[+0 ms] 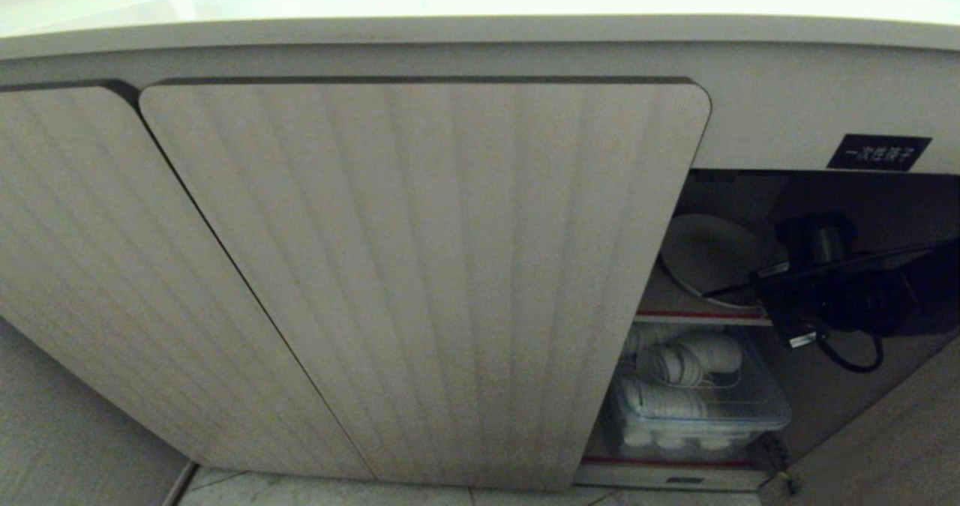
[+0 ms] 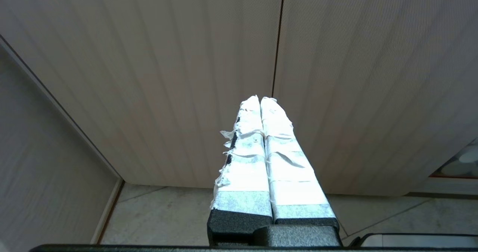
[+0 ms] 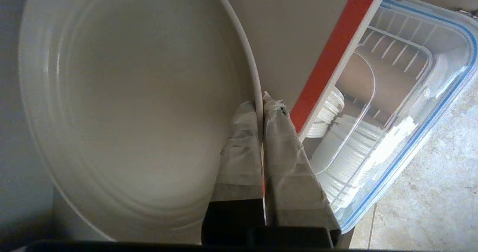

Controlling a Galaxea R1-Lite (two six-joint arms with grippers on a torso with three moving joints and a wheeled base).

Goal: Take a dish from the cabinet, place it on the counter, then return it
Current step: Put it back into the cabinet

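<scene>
Pale counter [image 1: 450, 11] runs overhead; below it we face the cabinet [image 1: 420, 266], its ribbed doors shut except at our right. Tiled floor [image 2: 168, 214] beneath. Inside the opening, the dish [image 3: 130, 106] sits tilted on the red-edged shelf [image 3: 336, 54], near its front edge. Our right gripper [image 3: 260, 106] is clamped on its rim. A clear bin [image 1: 697, 408] of cups sits below. Left gripper [image 2: 260, 100] closed, empty, facing the doors.
</scene>
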